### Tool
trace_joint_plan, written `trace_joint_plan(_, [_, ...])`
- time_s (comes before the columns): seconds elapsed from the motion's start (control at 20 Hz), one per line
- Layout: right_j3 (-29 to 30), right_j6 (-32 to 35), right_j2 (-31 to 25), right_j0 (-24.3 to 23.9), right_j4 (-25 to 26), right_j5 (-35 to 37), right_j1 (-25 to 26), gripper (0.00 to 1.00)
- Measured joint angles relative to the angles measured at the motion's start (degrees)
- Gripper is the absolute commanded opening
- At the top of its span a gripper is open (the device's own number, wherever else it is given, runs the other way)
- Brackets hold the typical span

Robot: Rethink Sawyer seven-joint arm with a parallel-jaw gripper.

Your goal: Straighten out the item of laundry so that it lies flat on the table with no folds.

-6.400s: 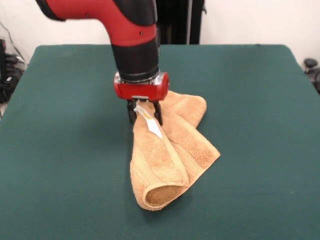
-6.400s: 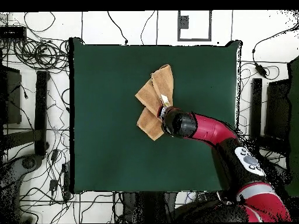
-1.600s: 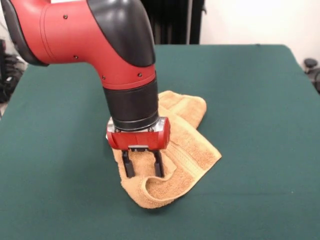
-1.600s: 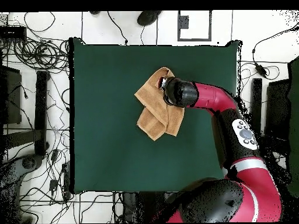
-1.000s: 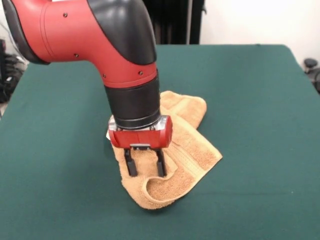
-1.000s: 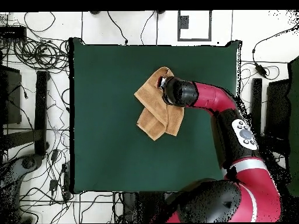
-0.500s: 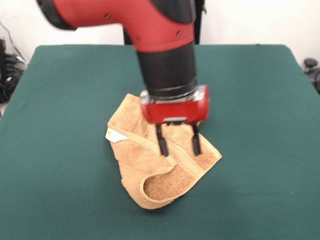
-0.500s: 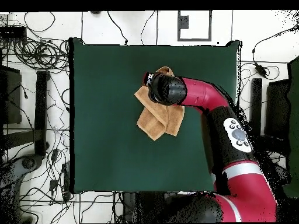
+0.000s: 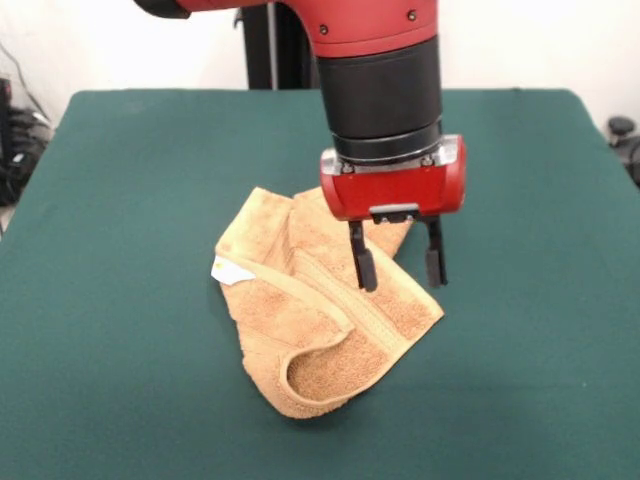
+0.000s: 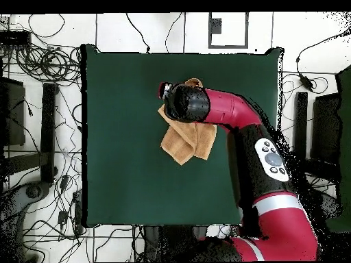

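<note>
Jaws spread, empty; gripper [image 9: 397, 268] hangs just above towel [image 9: 320, 310], over its corner.
Towel: directly under and to camera-side of jaws, mid-table [image 9: 120, 380], still bunched — layers overlapped, rolled loop at edge away from jaws, white tag [image 9: 231, 270] showing.
Status, your call: nothing flat yet; most unfolding left. Est. early stage.

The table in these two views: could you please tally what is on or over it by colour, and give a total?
Tan-orange: 1, the folded towel.
White: 1, the small tag on the towel's edge.
Red and black: 1, the arm with its open tool, over the towel.
Dark green: 1, the table itself.
Total: 4.
</note>
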State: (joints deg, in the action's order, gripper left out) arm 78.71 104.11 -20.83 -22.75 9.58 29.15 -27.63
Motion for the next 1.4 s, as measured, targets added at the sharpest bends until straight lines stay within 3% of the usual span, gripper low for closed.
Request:
trace_joint_plan(0.55, [0.0, 0.0, 2.6, 1.1, -0.4, 0.0, 1.4, 1.0])
trace_joint_plan(1.4, [-0.8, 0.0, 6.7, 1.9, -0.2, -0.4, 8.2, 1.0])
